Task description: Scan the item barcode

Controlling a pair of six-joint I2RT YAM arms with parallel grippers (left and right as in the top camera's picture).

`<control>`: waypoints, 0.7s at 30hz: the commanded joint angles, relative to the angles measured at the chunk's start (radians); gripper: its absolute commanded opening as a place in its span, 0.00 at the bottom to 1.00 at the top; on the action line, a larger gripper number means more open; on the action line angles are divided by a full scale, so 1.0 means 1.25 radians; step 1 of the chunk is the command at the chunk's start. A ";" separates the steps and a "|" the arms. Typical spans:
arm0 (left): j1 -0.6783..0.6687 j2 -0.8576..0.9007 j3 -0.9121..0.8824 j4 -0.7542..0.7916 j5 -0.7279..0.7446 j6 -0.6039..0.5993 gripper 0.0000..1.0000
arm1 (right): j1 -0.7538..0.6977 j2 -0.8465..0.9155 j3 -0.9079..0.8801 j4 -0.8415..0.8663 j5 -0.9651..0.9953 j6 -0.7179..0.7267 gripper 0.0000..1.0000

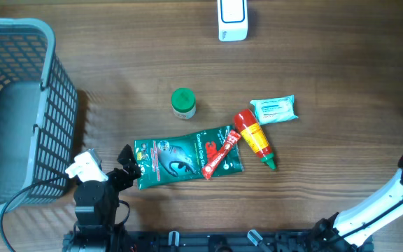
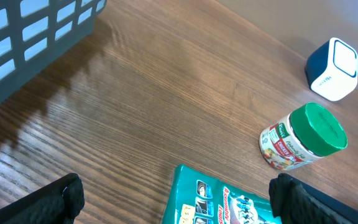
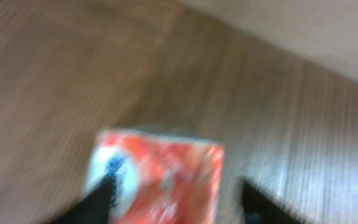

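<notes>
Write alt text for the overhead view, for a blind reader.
The open left gripper sits at the left edge of a green pouch on a wooden table. A red sachet lies across the pouch; a green-lidded jar, red bottle, pale packet, white scanner and grey basket stand around.

Top-down overhead; close, oblique wrist views

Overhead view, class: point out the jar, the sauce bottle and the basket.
jar (image 1: 182,99), overhead view, on its green lid.
sauce bottle (image 1: 253,134), overhead view, on its red body.
basket (image 1: 16,26), overhead view, on its top rim.
</notes>
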 commanded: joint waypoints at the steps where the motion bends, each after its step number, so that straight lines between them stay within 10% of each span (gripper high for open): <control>1: 0.005 -0.004 0.000 -0.002 0.007 -0.004 1.00 | 0.021 -0.175 0.022 -0.015 -0.250 0.007 1.00; 11: 0.005 -0.004 0.000 -0.002 0.007 -0.004 1.00 | 0.268 -0.518 0.022 -0.395 -0.897 0.027 1.00; 15: 0.005 -0.004 0.000 -0.002 0.007 -0.004 1.00 | 0.474 -0.507 0.003 -0.647 -0.858 -0.254 1.00; 21: 0.005 -0.004 0.000 -0.002 0.007 -0.004 1.00 | 0.777 -0.500 -0.126 -0.660 -0.579 -0.201 1.00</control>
